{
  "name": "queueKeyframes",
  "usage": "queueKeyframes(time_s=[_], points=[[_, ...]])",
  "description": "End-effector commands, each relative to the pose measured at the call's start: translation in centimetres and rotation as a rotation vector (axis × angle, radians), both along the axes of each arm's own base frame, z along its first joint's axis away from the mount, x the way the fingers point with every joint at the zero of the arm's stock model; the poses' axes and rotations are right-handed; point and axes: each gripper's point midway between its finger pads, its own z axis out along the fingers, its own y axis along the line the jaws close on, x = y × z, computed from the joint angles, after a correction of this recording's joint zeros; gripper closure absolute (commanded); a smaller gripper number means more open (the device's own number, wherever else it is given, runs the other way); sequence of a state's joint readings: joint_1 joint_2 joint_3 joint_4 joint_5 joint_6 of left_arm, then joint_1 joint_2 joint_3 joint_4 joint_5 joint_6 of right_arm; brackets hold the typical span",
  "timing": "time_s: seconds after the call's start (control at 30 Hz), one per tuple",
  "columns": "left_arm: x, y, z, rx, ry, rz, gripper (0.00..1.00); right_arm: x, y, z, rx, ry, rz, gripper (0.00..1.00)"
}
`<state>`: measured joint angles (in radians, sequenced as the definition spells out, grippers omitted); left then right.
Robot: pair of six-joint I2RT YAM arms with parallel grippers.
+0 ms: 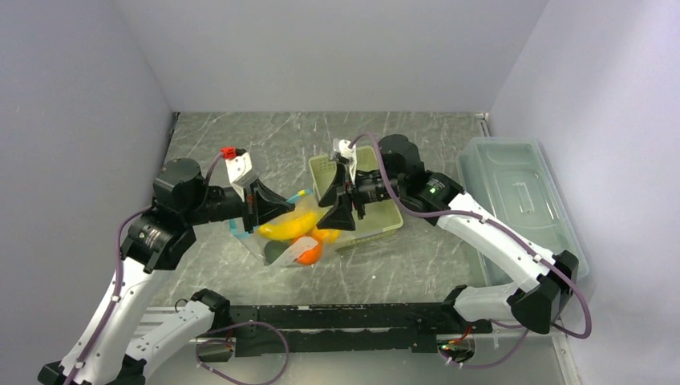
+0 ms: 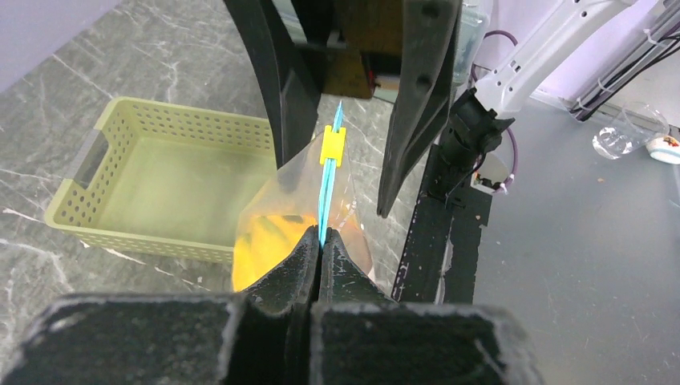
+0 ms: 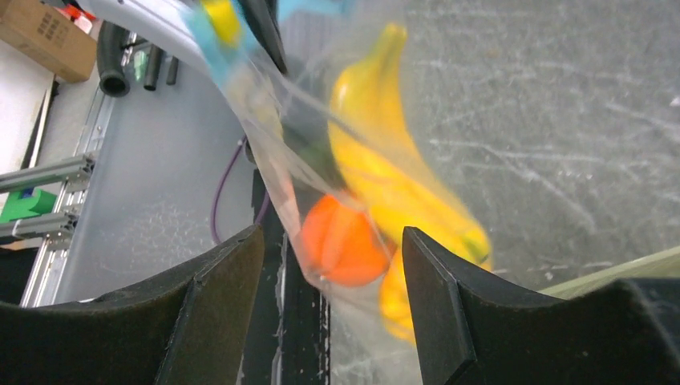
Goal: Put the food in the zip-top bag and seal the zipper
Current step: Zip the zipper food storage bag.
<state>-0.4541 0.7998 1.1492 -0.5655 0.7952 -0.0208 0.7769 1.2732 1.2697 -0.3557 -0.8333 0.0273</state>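
Glossy clear plastic zip-top bag [image 2: 298,191]

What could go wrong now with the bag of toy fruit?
The left gripper pinches only the thin blue zipper, so the zip-top bag, loaded with bananas and an orange fruit, might slip free. The open right gripper straddles the yellow slider; closing off-centre, it could miss it and leave the zipper unsealed.

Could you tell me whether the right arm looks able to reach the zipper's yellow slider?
Probably yes: the right gripper is open, its fingers flanking the zipper, with the yellow slider bare between them in the left wrist view. The left gripper pinches the strip farther along, clear of it.
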Motion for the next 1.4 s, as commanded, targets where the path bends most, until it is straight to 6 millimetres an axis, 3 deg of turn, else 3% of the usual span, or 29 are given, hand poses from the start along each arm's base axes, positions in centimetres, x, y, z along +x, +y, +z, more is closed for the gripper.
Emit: queueKeyframes(time_s=[0.0,0.4,0.53,0.67,0.8,0.93,1.03,1.1,1.23,1.37], points=[[-0.8,0.3,3.5,-0.057,-0.090,-0.002,1.00,-0.2,-0.3,-0.3,0.025,-0.038,-0.013,0.32],[-1.4,0.6,4.7,-0.062,-0.110,-0.001,1.00,0.4,0.1,-3.1,0.011,-0.041,-0.016,0.33],[-1.5,0.8,4.8,-0.061,-0.111,0.009,1.00,0.1,0.1,-3.3,0.021,-0.034,-0.003,0.41],[-1.7,0.9,5.2,-0.070,-0.119,0.011,1.00,-0.1,0.0,-3.8,0.020,-0.030,0.001,0.62],[-1.6,1.2,5.6,-0.073,-0.129,0.038,1.00,-0.2,-0.4,-4.0,0.019,-0.036,-0.019,1.00],[-1.8,1.3,6.1,-0.088,-0.140,0.043,1.00,-0.3,-0.9,-4.4,0.031,-0.040,-0.052,1.00],[-2.1,1.2,6.3,-0.092,-0.139,0.024,1.00,-0.4,-1.1,-3.3,0.049,-0.049,-0.065,0.67],[-2.1,1.1,6.2,-0.089,-0.133,0.015,1.00,-0.2,-1.3,-1.8,0.074,-0.081,-0.086,0.52],[-2.3,1.0,5.9,-0.081,-0.126,-0.001,1.00,0.4,-2.1,1.5,0.120,-0.188,-0.144,0.37],[-2.3,0.8,5.5,-0.069,-0.117,-0.016,1.00,0.7,-2.2,4.8,0.163,-0.289,-0.141,0.30]])
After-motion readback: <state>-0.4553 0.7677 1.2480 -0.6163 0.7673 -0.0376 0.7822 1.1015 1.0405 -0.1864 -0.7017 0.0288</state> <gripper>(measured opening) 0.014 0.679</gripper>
